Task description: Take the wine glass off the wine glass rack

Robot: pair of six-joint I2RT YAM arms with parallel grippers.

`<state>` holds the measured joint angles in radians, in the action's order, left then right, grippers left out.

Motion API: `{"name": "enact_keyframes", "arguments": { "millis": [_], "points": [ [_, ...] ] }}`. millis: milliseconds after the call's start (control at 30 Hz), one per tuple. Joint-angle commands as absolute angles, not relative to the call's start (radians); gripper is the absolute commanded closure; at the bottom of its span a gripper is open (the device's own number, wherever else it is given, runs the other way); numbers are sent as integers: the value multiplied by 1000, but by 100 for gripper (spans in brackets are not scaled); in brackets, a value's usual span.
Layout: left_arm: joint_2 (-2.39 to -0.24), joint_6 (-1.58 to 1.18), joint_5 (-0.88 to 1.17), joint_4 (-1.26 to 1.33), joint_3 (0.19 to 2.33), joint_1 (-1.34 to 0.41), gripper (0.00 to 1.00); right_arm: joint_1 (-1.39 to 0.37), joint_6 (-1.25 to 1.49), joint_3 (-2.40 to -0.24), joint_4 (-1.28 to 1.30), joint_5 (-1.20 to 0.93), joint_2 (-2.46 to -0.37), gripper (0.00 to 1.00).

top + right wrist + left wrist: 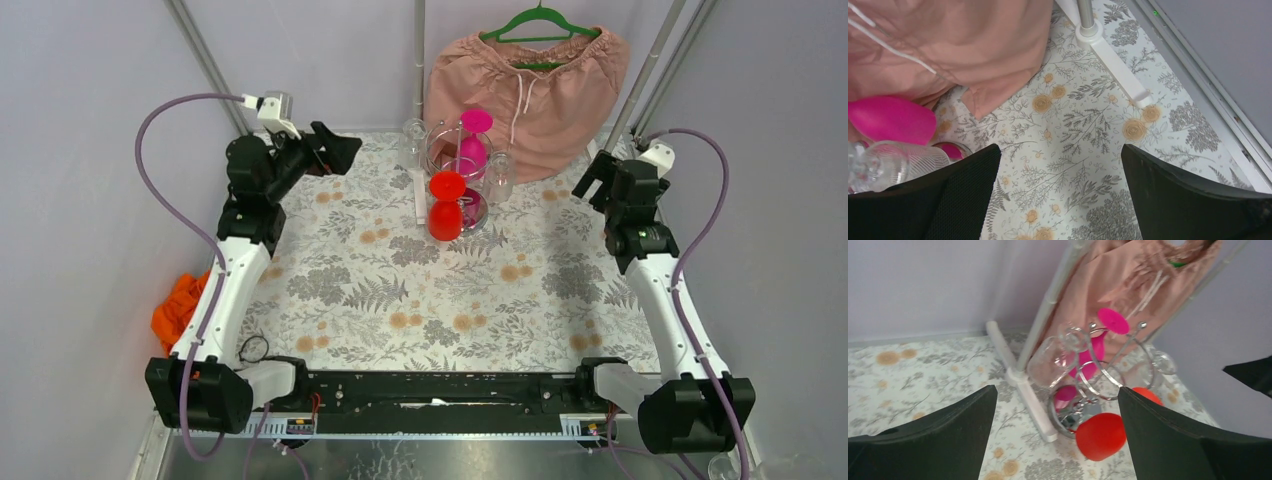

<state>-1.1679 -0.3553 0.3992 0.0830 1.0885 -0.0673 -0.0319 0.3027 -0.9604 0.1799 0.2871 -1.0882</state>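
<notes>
Chrome wire wine glass rack (460, 165) — stands at the far middle of the floral desk (400, 290), in front of a pink garment (540, 90) on a green hanger (540, 25). We count on it a red wine glass (446, 210) at the near side, a pink wine glass (473, 150) behind it, and clear glasses (499, 175), hung foot-up.

Left arm: upright from its near-left base, wrist bent toward the rack. Left end effector (335, 150) — jaws spread wide, nothing between them, apart from the rack.

Right arm: likewise upright at the far right. Right end effector (1060, 200) is spread wide and empty, tilted down over the desk by the garment's hem.
</notes>
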Motion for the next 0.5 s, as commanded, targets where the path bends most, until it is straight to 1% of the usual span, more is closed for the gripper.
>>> {"name": "enact_keyframes", "arguments": {
  "millis": [0,67,100,200,300,333,433,467],
  "points": [
    [-1193,-399,566,22,1229,-97,1,-36,403,-1108,315,373,-1070,0],
    [-1198,-432,662,100,1240,-108,1,-36,444,-1136,333,322,-1024,0],
    [-1193,-481,686,129,1232,-109,1,-35,439,-1122,317,256,-985,0],
    [-1149,-634,647,149,1221,-109,1,-36,478,-1016,165,48,-845,0],
    [-1093,-554,785,271,1199,-109,1,-35,559,-926,46,-64,-726,0],
    [-1070,-531,779,312,1183,-109,1,-36,566,-946,76,-91,-720,0],
    [-1008,-570,631,320,1158,-109,1,-35,529,-1148,293,-184,-808,0],
    [-994,-581,612,327,1154,-109,1,-36,507,-1211,354,-212,-835,0]
  ]
}}
